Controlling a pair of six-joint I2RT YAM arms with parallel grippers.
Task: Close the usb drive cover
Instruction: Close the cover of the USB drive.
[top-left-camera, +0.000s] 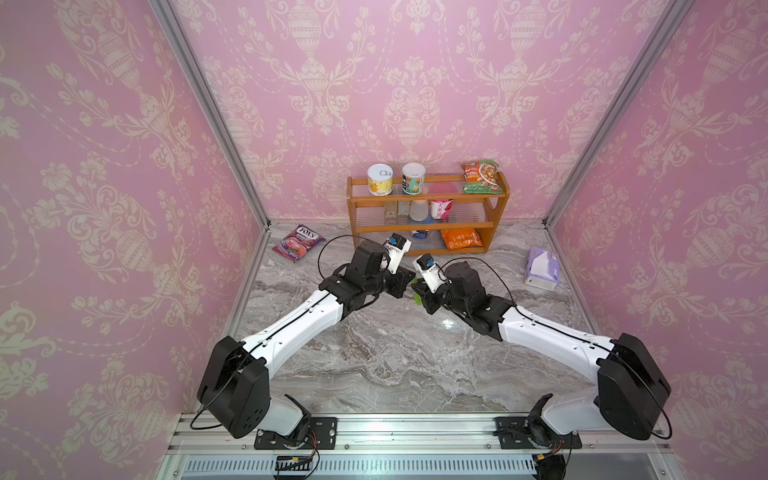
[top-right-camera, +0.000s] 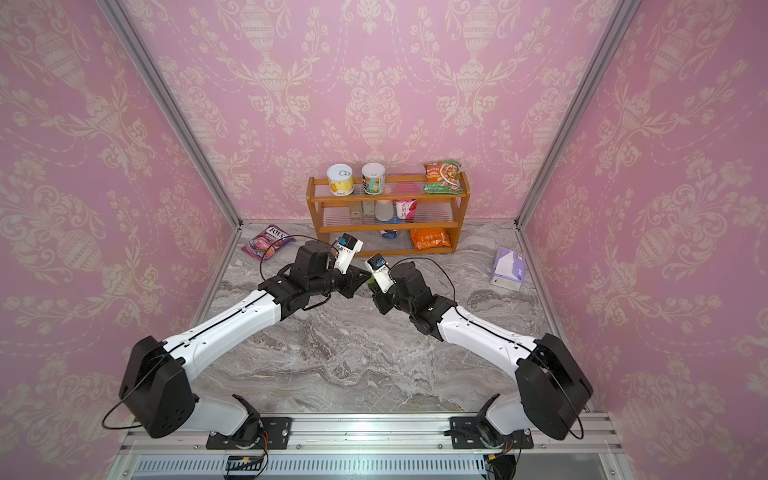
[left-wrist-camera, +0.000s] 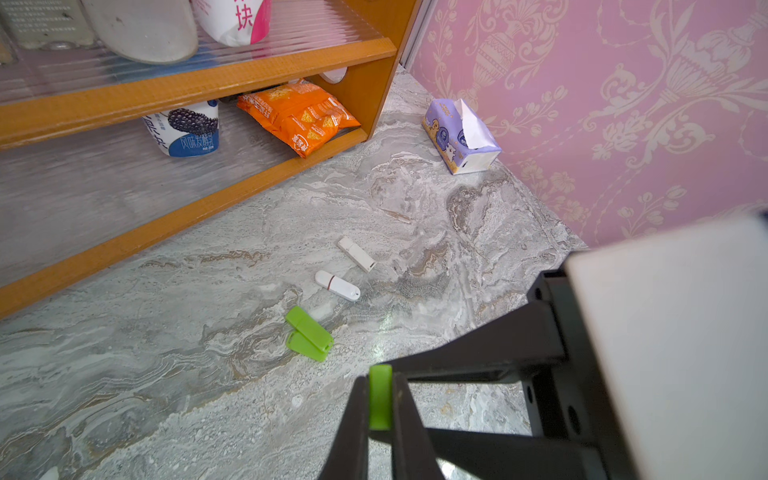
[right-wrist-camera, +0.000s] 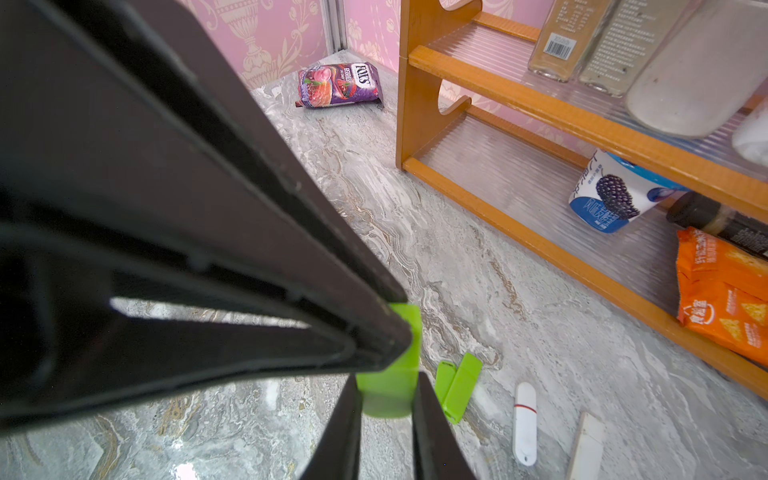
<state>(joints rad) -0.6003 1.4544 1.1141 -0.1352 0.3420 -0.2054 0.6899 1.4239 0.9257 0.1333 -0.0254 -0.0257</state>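
Above the middle of the table, my two sets of jaws meet tip to tip. My left jaws are pressed together on a thin green piece. My right jaws stand slightly parted, clamped on a wider green usb drive part. These two green parts touch each other; which one is the cover I cannot tell. On the table below lie another green drive and a white drive.

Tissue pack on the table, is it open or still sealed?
Open. In the left wrist view a white tissue pokes out through the top of the purple tissue pack.
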